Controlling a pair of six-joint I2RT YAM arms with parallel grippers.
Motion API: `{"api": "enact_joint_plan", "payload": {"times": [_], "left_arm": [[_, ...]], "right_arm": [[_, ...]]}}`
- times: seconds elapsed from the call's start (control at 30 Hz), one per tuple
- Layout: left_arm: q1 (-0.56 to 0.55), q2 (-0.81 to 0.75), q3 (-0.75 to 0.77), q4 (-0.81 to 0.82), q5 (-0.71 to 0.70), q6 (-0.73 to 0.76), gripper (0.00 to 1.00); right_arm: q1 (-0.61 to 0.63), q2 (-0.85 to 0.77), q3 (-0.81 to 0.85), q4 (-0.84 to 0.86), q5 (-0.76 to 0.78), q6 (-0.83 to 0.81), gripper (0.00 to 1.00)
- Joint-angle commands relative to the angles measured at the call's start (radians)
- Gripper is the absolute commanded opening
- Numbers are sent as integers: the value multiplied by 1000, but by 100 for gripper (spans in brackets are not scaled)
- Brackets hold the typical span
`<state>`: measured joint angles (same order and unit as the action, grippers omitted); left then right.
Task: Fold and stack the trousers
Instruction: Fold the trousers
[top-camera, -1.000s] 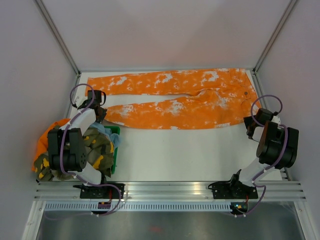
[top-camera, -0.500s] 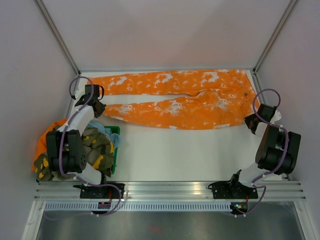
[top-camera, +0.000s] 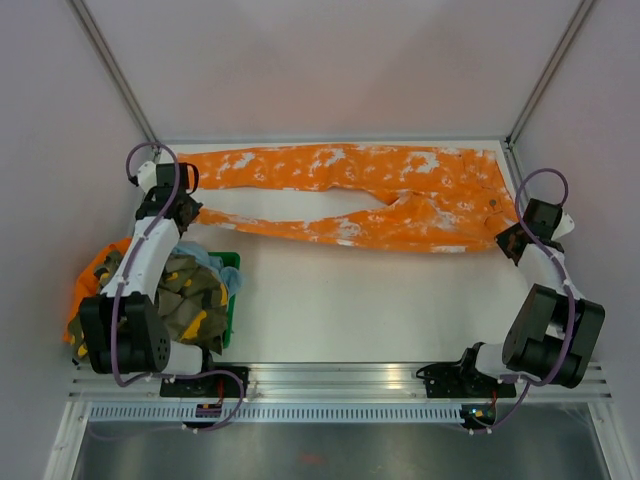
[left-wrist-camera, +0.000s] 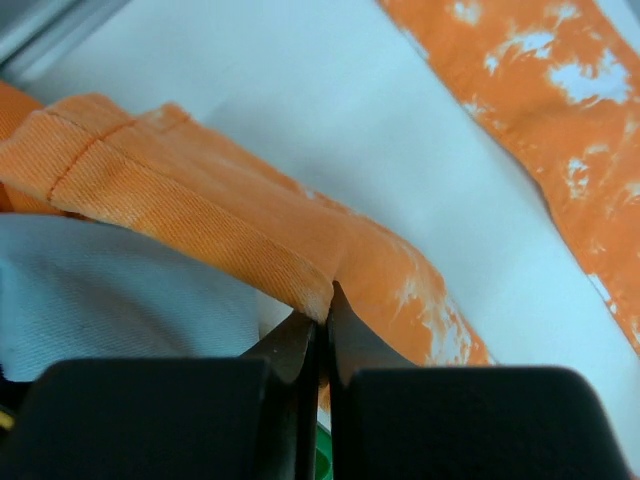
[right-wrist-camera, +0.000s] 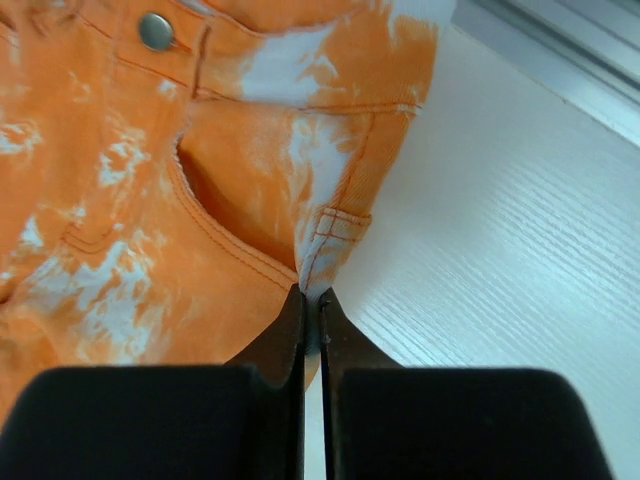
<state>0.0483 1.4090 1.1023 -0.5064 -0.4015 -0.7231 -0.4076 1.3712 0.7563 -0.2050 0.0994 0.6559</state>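
Orange trousers with white blotches (top-camera: 340, 195) lie spread across the back of the table, waist at the right, leg ends at the left. My left gripper (top-camera: 185, 212) is shut on the hem of the near leg (left-wrist-camera: 300, 285) and holds it lifted off the table. My right gripper (top-camera: 510, 238) is shut on the side seam by the front pocket, close to the metal button (right-wrist-camera: 155, 30). The near leg is pulled taut between the two grippers.
A green basket (top-camera: 228, 300) at the left front holds a heap of camouflage and orange clothes (top-camera: 190, 295). Grey walls and metal posts (top-camera: 115, 70) close in the back and sides. The aluminium rail (top-camera: 340, 380) runs along the near edge.
Both grippers have lifted, carrying the near leg and side seam with them. The near leg now hangs stretched and farther from the far leg.
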Motion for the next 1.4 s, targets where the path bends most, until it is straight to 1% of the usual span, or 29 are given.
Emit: {"api": "enact_joint_plan", "payload": {"times": [0.0, 0.07, 0.1, 0.13, 0.27, 0.3, 0.43, 0.47, 0.5, 0.53, 0.57, 0.6, 0.67, 0.7, 0.73, 0.77, 0.93, 1.13, 1.17, 1.2, 1.37], "left_arm": [[7, -59, 88, 95, -105, 160, 2], [7, -27, 145, 114, -105, 214, 2], [5, -9, 168, 126, -99, 229, 2], [7, 10, 213, 129, -99, 249, 2], [7, 155, 327, 141, -102, 277, 2], [7, 183, 382, 137, -100, 281, 2], [7, 294, 488, 128, -100, 272, 2], [7, 315, 511, 115, -102, 269, 2], [7, 361, 539, 105, -103, 269, 2], [7, 386, 598, 86, -111, 257, 2], [7, 410, 628, 47, -108, 257, 2], [7, 463, 693, 30, -91, 260, 2], [7, 514, 754, -25, -68, 278, 2], [7, 540, 813, -50, -63, 278, 2], [7, 583, 836, -75, -65, 274, 2], [7, 611, 861, -113, -78, 261, 2], [9, 627, 858, -129, -88, 252, 2], [12, 648, 863, -169, -71, 275, 2], [16, 659, 864, -169, -74, 280, 2], [19, 663, 867, -169, -68, 287, 2], [38, 697, 895, -156, -39, 304, 2]], "right_arm": [[-4, -21, 138, -51, 31, -74, 0], [-2, 9, 198, -79, -18, -107, 0], [-2, 49, 266, -91, -29, -116, 0], [0, 69, 300, -99, -36, -127, 0], [18, 195, 497, -177, -43, -182, 0], [29, 245, 574, -186, -47, -209, 0], [65, 353, 736, -188, -52, -275, 0], [72, 402, 773, -204, -49, -285, 0], [82, 432, 857, -221, -47, -295, 0], [87, 465, 908, -241, -40, -320, 0], [92, 500, 955, -285, -37, -332, 0], [101, 564, 1050, -306, -33, -347, 0], [108, 656, 1138, -350, -36, -393, 0], [112, 684, 1213, -361, -40, -403, 0], [115, 709, 1245, -372, -41, -409, 0], [121, 774, 1321, -376, -55, -418, 0], [139, 818, 1370, -323, -66, -412, 0], [174, 939, 1492, -298, -95, -427, 0], [177, 947, 1493, -286, -99, -424, 0], [179, 953, 1491, -258, -140, -411, 0], [179, 990, 1482, -200, -133, -372, 0]]}}
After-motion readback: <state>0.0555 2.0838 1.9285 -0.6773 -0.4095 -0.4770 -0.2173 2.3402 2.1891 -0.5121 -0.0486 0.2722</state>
